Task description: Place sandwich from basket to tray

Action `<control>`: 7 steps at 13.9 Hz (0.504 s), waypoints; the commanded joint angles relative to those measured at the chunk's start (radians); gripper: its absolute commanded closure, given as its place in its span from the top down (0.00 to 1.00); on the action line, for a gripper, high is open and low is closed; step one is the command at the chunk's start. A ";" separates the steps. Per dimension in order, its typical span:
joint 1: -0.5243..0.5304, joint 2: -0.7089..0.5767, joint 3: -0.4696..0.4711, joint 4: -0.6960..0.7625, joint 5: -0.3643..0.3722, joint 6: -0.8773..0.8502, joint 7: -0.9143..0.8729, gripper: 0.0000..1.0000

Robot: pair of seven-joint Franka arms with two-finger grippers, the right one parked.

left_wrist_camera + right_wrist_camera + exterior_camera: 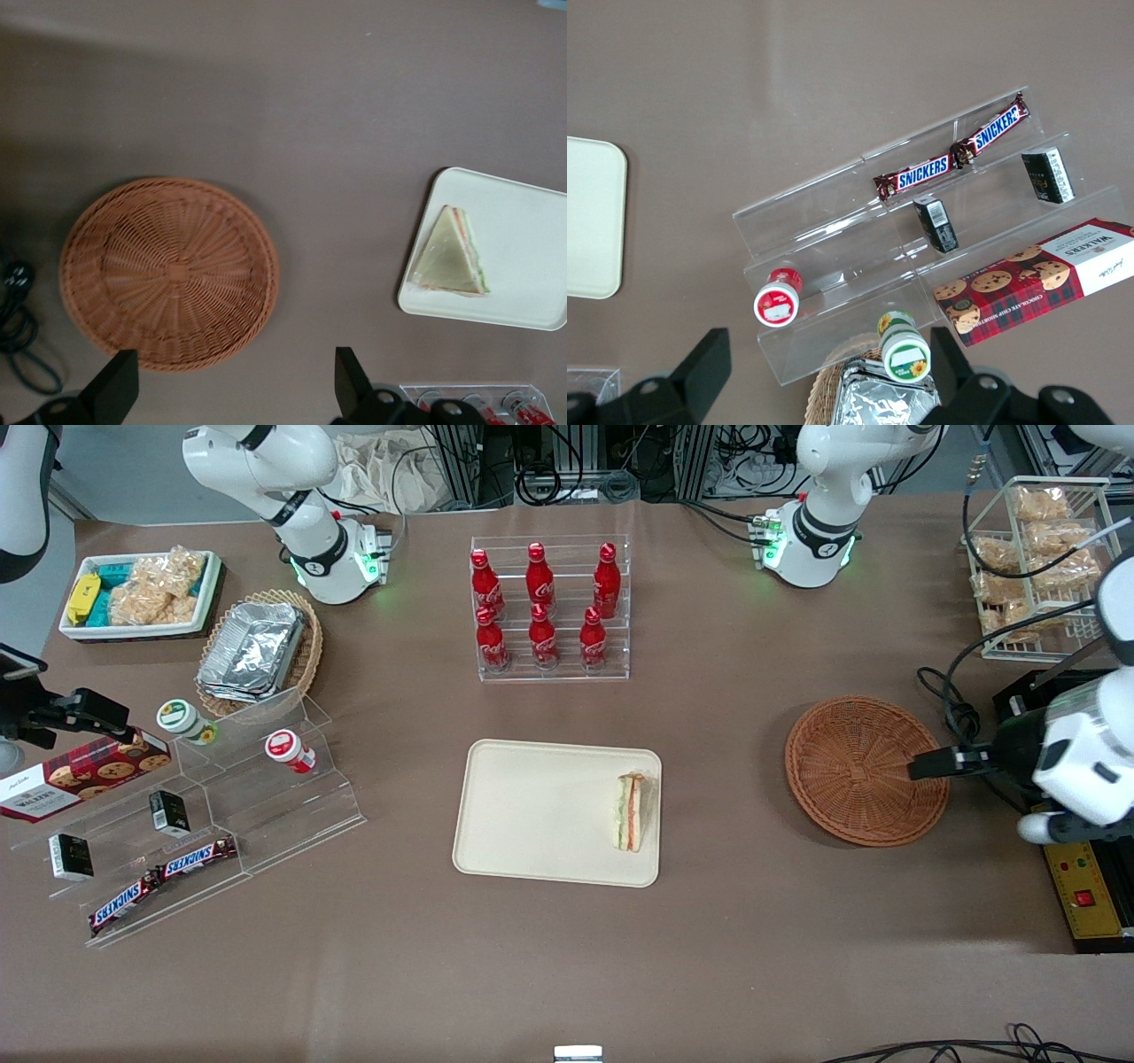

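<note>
The sandwich [631,811] [454,255] lies on the cream tray [532,815] [532,230], at the tray's end nearest the working arm. The round reddish-brown basket [850,766] [168,270] sits empty on the table beside the tray. My left gripper [921,766] [232,385] hangs well above the table over the basket's rim at the working arm's end. It is open with nothing between its black fingers [350,376].
A clear rack of red cola bottles [549,607] stands farther from the camera than the tray. A wire rack of bagged snacks [1036,558], a control box [1085,886] and black cables [18,328] lie near the working arm. An acrylic snack shelf [204,815] stands toward the parked arm's end.
</note>
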 commanded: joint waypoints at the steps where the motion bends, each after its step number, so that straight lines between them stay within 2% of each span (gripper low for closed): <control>1: -0.097 -0.070 0.143 -0.035 0.073 -0.054 -0.003 0.99; 3: -0.225 -0.075 0.293 -0.035 0.073 -0.059 0.008 0.99; 4: -0.252 -0.072 0.324 -0.032 0.073 -0.057 0.017 0.99; 7: -0.247 -0.060 0.329 -0.025 0.071 -0.042 0.122 0.99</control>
